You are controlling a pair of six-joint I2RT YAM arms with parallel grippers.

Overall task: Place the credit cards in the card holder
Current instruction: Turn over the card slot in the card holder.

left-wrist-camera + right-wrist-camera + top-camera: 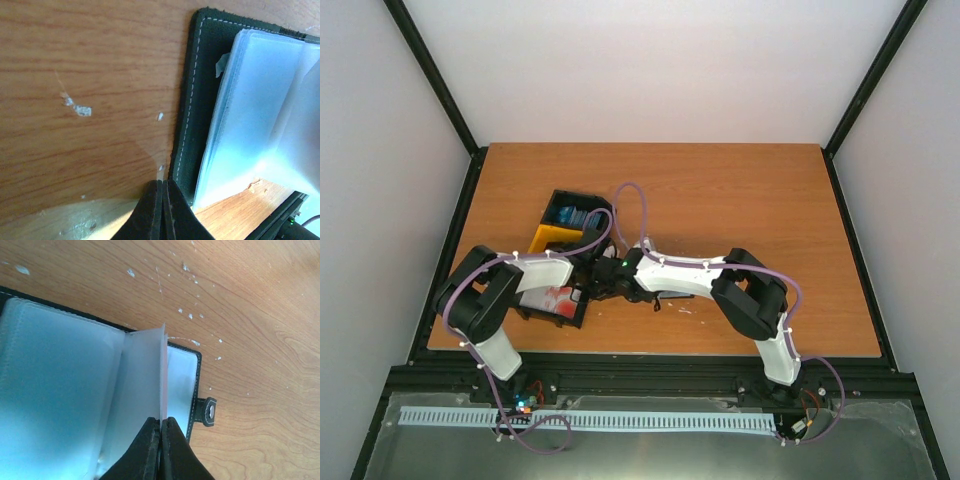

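Nearest the lens in the right wrist view, the right gripper (161, 426) is seen with its fingers drawn together on the free edge of one translucent plastic page, which is held standing up from the open card holder (55, 390). Beyond that page the snap tab (207, 411) projects from the holder's outer edge onto the table (740, 190). In the left wrist view the left gripper (163, 192) is closed to a thin slit at a corner of the holder's black stitched cover. Whether the cover is pinched or only pressed cannot be told. No card is seen in either gripper. The credit cards (556, 300), white with red blotches, lie in a black bin (550, 320) just left of the holder. Blue ones (572, 215) are in a second black bin (560, 195) beyond it, beside a yellow bin (552, 240). The slots are judged to be unfilled, so the task is at an early stage. Several failures can be expected from here. The thin page could be torn or creased if it is pulled too hard, or it could slip from the pinch and fall shut. The holder could be dragged or lifted off the table if the left fingers lose the cover. With both grippers occupied, a release is needed before a card is fetched, and the page may close then.
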